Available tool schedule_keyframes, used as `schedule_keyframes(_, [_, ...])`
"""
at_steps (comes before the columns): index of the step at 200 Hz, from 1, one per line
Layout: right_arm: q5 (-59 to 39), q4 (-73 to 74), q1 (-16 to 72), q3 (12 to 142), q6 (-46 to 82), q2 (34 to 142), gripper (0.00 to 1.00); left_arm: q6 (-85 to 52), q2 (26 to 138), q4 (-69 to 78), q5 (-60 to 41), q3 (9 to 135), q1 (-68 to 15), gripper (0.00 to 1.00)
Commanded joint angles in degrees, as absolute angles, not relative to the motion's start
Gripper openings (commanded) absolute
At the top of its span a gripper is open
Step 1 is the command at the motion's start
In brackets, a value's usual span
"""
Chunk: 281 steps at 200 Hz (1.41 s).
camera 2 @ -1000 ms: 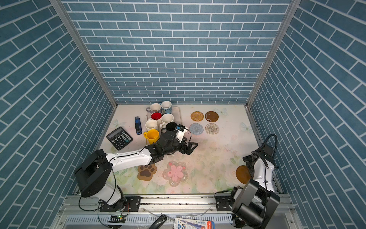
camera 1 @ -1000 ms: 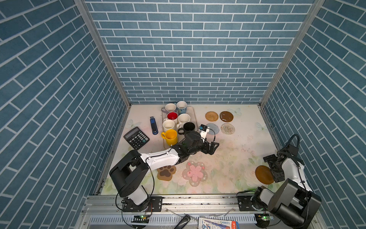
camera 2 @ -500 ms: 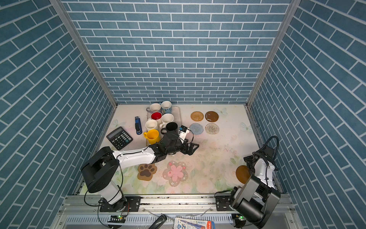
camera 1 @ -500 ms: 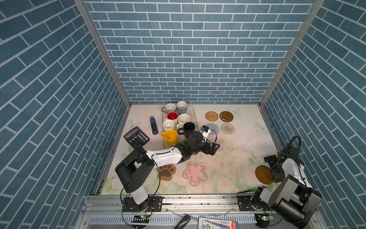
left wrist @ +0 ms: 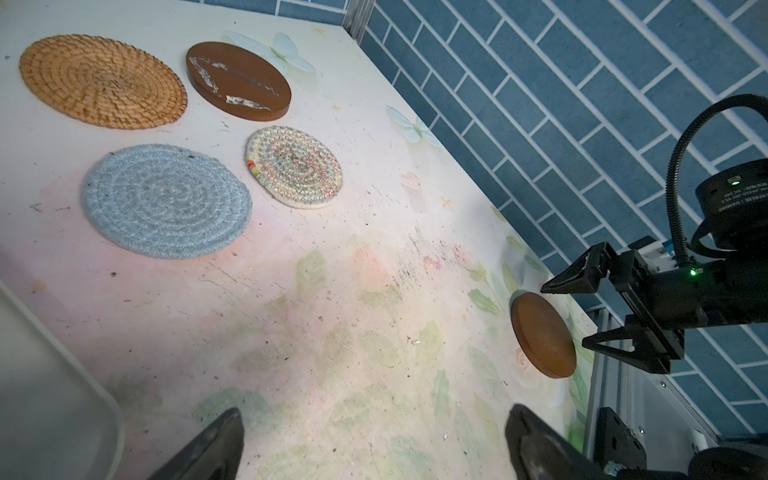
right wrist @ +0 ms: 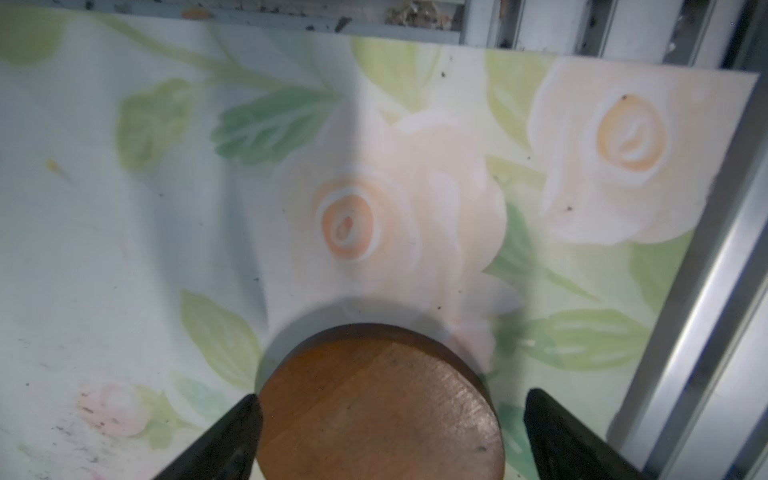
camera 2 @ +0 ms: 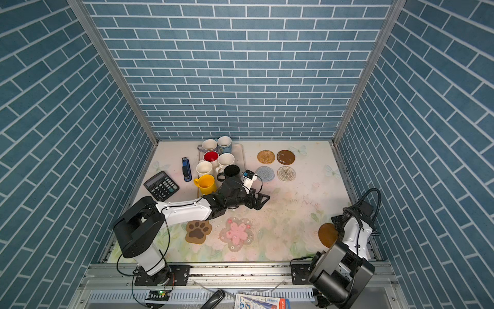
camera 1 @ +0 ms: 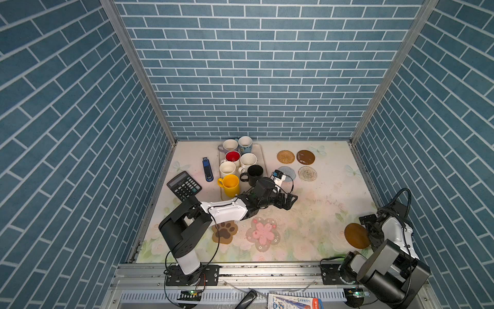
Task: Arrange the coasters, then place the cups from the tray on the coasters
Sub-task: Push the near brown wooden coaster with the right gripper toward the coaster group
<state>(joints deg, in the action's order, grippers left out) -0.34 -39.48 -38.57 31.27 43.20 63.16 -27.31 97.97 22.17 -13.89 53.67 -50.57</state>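
1. The left gripper (camera 1: 290,200) is hovering over the floral tabletop (camera 1: 320,214) near its centre, jaws spread wide and holding nothing.
2. All seven mugs are standing on the tray (camera 1: 263,157) at 11 o'clock, with the yellow mug (camera 1: 230,184) and the black mug (camera 1: 255,174) nearest the left gripper.
3. Four coasters are sitting in a two-by-two block at 1 o'clock: the woven tan coaster (camera 1: 285,156), the scuffed brown disc (camera 1: 305,157), the pale blue coaster (left wrist: 166,203) and the whitish woven coaster (camera 1: 307,173).
4. The paw coaster (camera 1: 224,232) and the flower coaster (camera 1: 263,234) are lying side by side at 6 o'clock.
5. At 4 o'clock, the right gripper (left wrist: 565,316) is straddling the edge of the plain brown disc (camera 1: 355,236), jaws wide and not clamping it.
6. A calculator (camera 1: 184,186) and a blue stapler (camera 1: 207,169) are lying at 10 o'clock, beside the tray.
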Motion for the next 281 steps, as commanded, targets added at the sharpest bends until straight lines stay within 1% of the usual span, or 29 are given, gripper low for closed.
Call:
schedule_keyframes(1, [-2.24,-38.28,-38.83,29.04,42.36,63.15,0.99,-27.51,98.13,23.17,-14.35,54.25,-50.80,0.99])
schedule_keyframes(33, [-3.81,-36.59,-38.67,29.02,40.78,63.85,0.98,-27.42,97.60,23.21,-13.45,53.78,-50.80,0.99])
schedule_keyframes(48, [-4.74,-35.64,-38.16,29.19,39.21,64.14,0.95,-27.42,97.78,23.20,-13.45,53.87,-50.80,0.99])
schedule_keyframes(52, [-6.70,-35.25,-37.80,29.33,38.70,64.21,0.94,-27.42,97.90,23.09,-13.45,53.95,-50.80,0.99])
schedule_keyframes(59, [-7.28,-34.99,-36.87,29.68,37.91,64.43,0.93,-27.42,98.06,22.86,-13.45,54.05,-50.80,0.99])
schedule_keyframes(81, [-6.50,-34.90,-32.04,31.41,36.13,66.75,0.90,-27.16,97.70,22.60,-12.95,53.63,-50.80,0.99])
schedule_keyframes(120, [-5.37,-33.19,-20.22,35.26,36.55,75.06,0.89,-26.29,97.05,22.05,-11.92,52.96,-50.71,0.99])
schedule_keyframes(156, [-5.36,-31.61,-12.69,38.99,39.47,80.12,0.89,-25.93,96.61,22.15,-10.85,51.86,-50.12,0.99])
schedule_keyframes(189, [-5.36,-30.38,-6.85,43.19,41.35,84.89,0.89,-25.36,96.39,21.84,-8.92,51.08,-49.42,0.99])
schedule_keyframes(198, [-3.46,-30.19,-5.51,44.45,41.40,86.57,0.89,-25.23,96.42,22.02,-8.51,50.81,-49.31,0.99])
schedule_keyframes(254, [-0.01,-30.94,2.50,53.20,41.66,97.06,0.89,-24.91,96.86,22.26,-7.23,50.11,-48.26,0.99])
schedule_keyframes(281, [0.03,-32.25,6.20,57.66,40.81,101.04,0.89,-24.18,96.72,21.75,-6.18,50.01,-48.25,0.99])
